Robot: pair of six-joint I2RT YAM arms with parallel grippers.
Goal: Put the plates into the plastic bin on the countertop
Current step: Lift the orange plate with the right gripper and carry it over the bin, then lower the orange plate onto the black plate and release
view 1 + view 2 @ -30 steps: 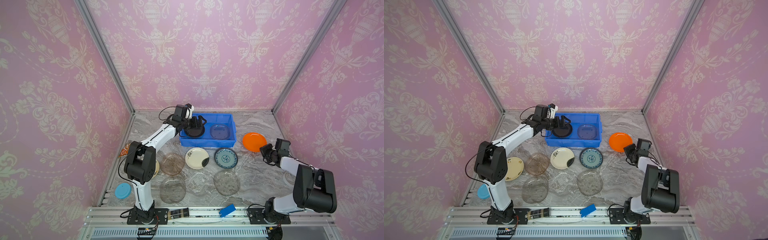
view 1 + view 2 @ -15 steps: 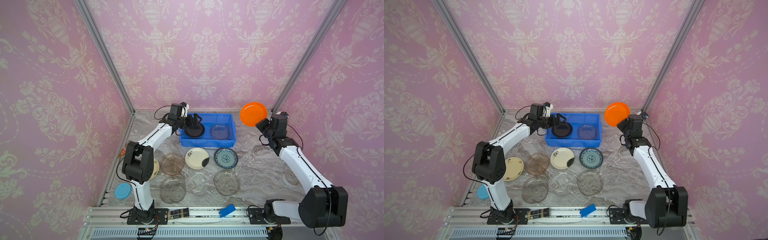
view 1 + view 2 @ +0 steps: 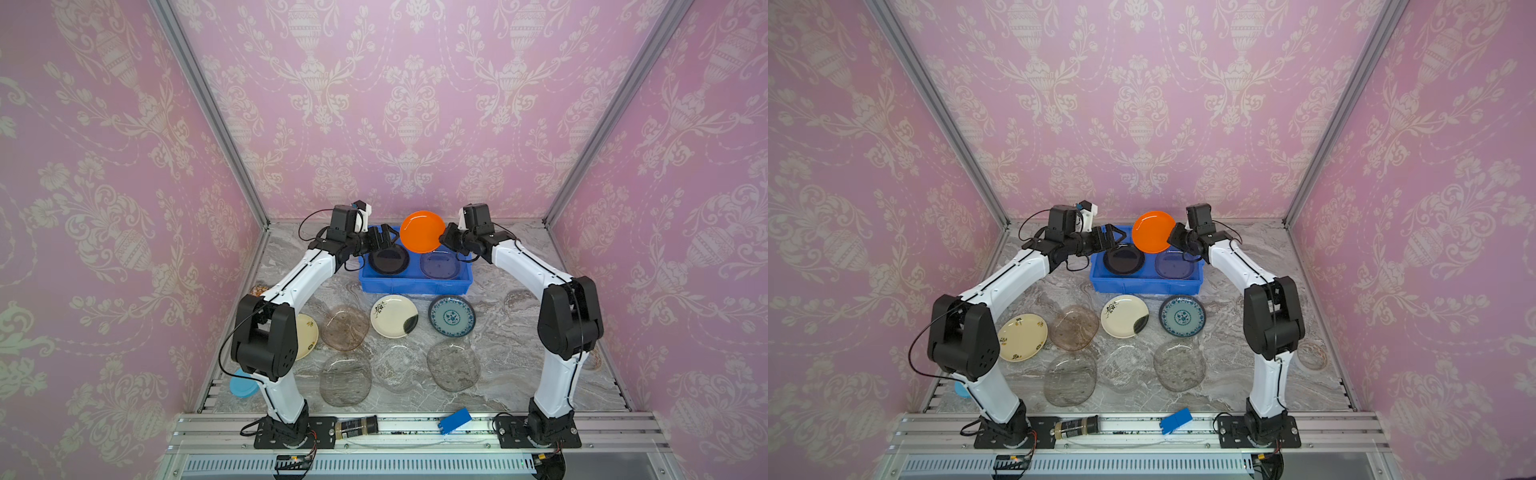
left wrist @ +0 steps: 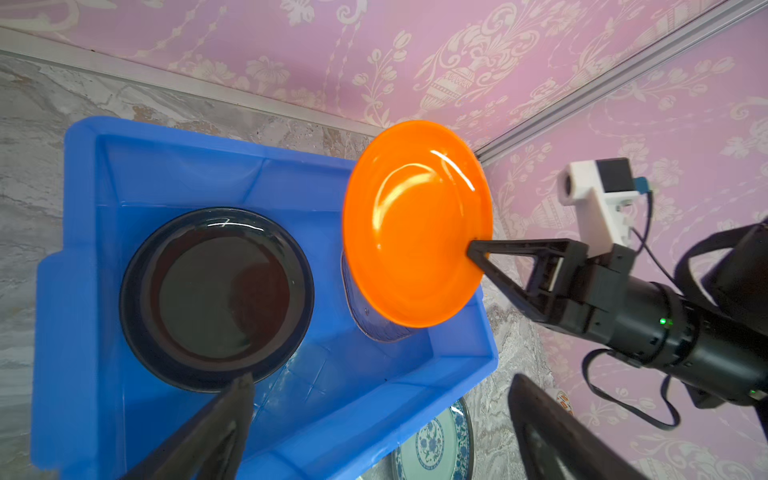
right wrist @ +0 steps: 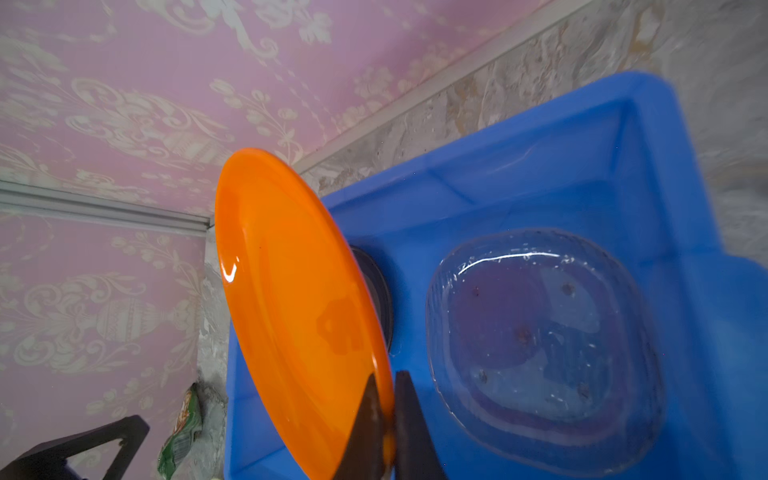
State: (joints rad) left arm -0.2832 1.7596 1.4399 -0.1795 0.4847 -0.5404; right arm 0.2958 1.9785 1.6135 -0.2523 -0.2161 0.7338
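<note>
The right hand [image 3: 444, 241] is clamped on the rim of the orange plate [image 3: 422, 232], holding it tilted on edge above the blue plastic bin [image 3: 415, 287]. The left hand [image 3: 387, 238] hangs spread wide and empty just beside that plate, over the black plate [image 3: 388, 261], which lies in the bin next to a clear glass plate [image 3: 440, 266]. The bin stands on the worktop [image 3: 498, 332].

The orange plate [image 4: 415, 224] is glossy and smooth, with bright highlights. The blue bin [image 4: 83, 291] is smooth, softly shiny plastic. The clear plate [image 5: 540, 332] looks like textured glass. The surface [image 3: 519, 324] is marble-patterned and matt.
</note>
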